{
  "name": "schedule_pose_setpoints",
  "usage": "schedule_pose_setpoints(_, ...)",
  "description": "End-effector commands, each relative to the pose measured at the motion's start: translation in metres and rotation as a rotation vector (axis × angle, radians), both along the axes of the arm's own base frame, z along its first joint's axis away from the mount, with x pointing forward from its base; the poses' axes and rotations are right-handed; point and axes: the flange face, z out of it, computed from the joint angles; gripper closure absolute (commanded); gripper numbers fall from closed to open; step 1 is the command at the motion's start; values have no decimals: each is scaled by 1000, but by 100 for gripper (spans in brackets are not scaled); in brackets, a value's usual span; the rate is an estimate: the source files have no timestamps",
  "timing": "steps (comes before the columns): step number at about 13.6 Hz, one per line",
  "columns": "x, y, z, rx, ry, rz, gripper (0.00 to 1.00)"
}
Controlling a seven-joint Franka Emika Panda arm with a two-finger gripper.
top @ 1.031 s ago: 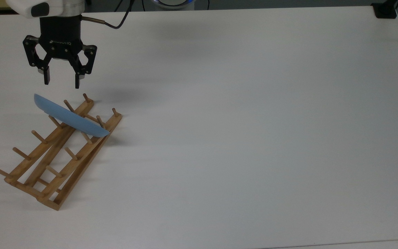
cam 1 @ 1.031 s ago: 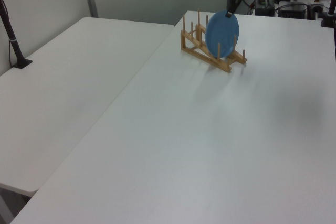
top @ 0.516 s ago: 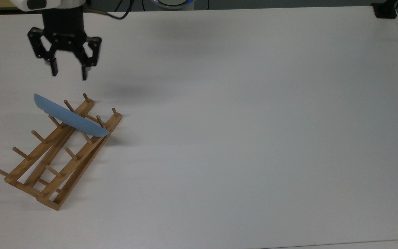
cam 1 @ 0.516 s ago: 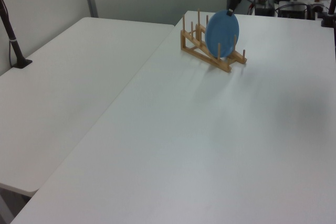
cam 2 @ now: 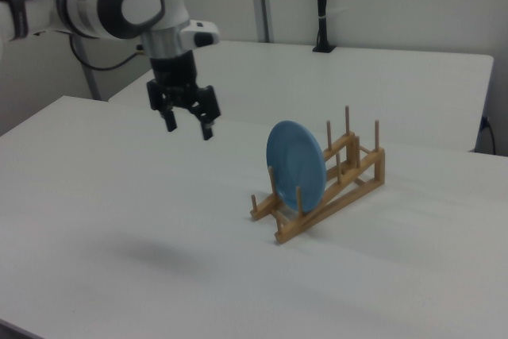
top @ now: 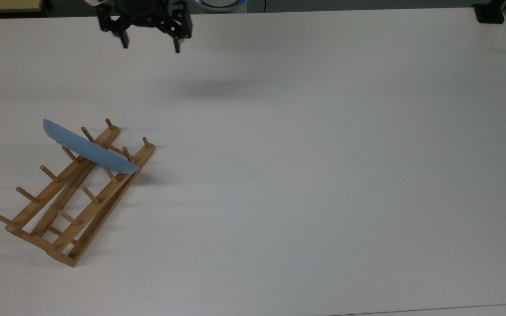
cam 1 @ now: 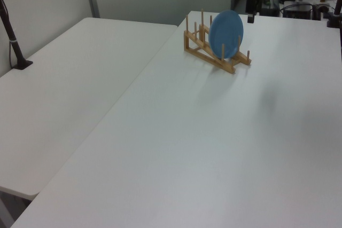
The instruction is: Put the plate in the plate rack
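The plate (top: 89, 148) is standing on edge in the rack (top: 70, 197), slotted between pegs near the rack's end that is lying toward one o'clock in the top view, and it is leaning only slightly; in the right view the plate (cam 2: 295, 166) is sitting at the near end of the rack (cam 2: 327, 184), propped upright by the pegs on both rails. Nothing is touching it. Judging from this, the placing itself is looking done: the plate is resting in its slot on its own, and all that is remaining is for the arm to be clearing away. The pincer (top: 150, 44) is hanging empty with its two fingers spread apart, well away from the plate, at about one o'clock from it near the far edge of the worktop (top: 323, 175) in the top view; in the right view the pincer (cam 2: 187, 126) is hovering high above the worktop, at about ten o'clock from the plate. Compared with a second ago, when it was hanging just above the plate's upper rim, the pincer has been rising and sliding off toward the top view's right, its fingers released throughout, while plate and rack have not been shifting at all.
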Motion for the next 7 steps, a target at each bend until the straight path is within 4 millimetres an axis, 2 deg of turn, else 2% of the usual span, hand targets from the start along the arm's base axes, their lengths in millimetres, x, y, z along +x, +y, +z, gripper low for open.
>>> schedule_pose_setpoints(1,-6,40,6,-4,33,-176,0)
schedule_pose_setpoints(4,-6,32,19,11,12,-164,0)
schedule_pose_setpoints(7,-9,32,22,15,23,-164,0)
